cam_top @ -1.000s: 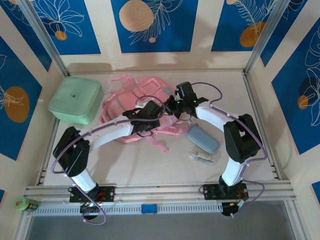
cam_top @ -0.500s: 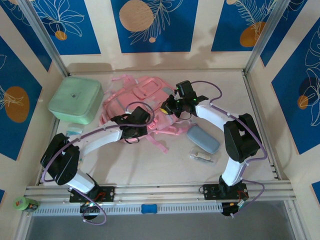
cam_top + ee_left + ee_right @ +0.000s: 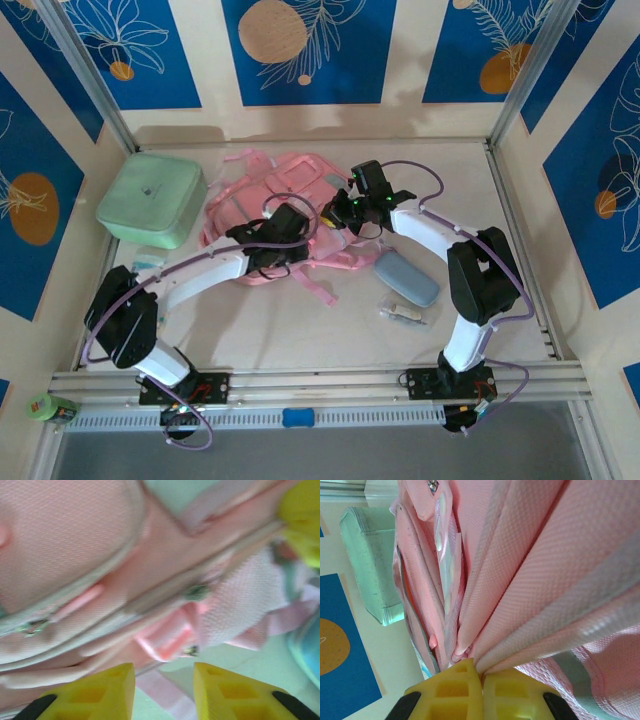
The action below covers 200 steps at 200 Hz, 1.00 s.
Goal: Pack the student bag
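The student bag (image 3: 262, 203), soft and pink, lies on the table between the two arms. My right gripper (image 3: 340, 213) is at its right edge. In the right wrist view it (image 3: 482, 672) is shut on a bunched fold of the bag's pink fabric (image 3: 530, 555). My left gripper (image 3: 296, 224) hovers over the bag's near right part. It (image 3: 164, 690) is open, with nothing between its yellow fingers (image 3: 100, 690). Just ahead of it lie the bag's seams (image 3: 75, 545), a zipper pull (image 3: 197, 591) and a pink strap loop (image 3: 167, 640).
A mint-green square lidded box (image 3: 152, 198) sits left of the bag, also in the right wrist view (image 3: 367, 555). A grey-blue pencil case (image 3: 405, 277) and a small tube-like item (image 3: 405, 313) lie at the right. A small pale teal item (image 3: 148, 260) lies near the left arm.
The left gripper drew back slightly to the left over the bag, then came part of the way forward again. The right gripper has stayed shut on the bag's edge.
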{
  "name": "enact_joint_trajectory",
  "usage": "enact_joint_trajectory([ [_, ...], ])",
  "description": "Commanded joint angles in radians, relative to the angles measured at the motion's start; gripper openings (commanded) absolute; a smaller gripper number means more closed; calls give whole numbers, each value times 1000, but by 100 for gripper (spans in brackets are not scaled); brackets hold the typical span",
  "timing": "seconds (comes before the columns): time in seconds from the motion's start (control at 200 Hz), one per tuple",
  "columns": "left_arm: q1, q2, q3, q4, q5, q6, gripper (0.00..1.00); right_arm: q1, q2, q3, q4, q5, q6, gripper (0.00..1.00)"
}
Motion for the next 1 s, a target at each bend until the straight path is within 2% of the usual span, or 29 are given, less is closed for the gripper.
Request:
enact_joint_trajectory([
  [0.0,-27,73,99,-45,-49,-63,39,23,-10,47,43,-44,8,0],
  [0.345,-50,216,195,-125,-235,-269,54,15,-5,16,102,-67,82,0],
  [0.485,-50,244,205,-32,-263,-280,58,17,-4,-3,133,-73,106,0],
  [0.6,-50,287,289,-141,-344,-320,59,18,3,-4,139,-79,113,0],
  [0.7,-50,297,333,-236,-401,-357,54,16,3,-5,139,-82,109,0],
  [0.815,-48,261,294,-210,-410,-336,45,10,1,-7,135,-85,101,0],
  [0.995,-44,215,244,-147,-362,-276,27,12,0,-3,131,-81,93,0],
])
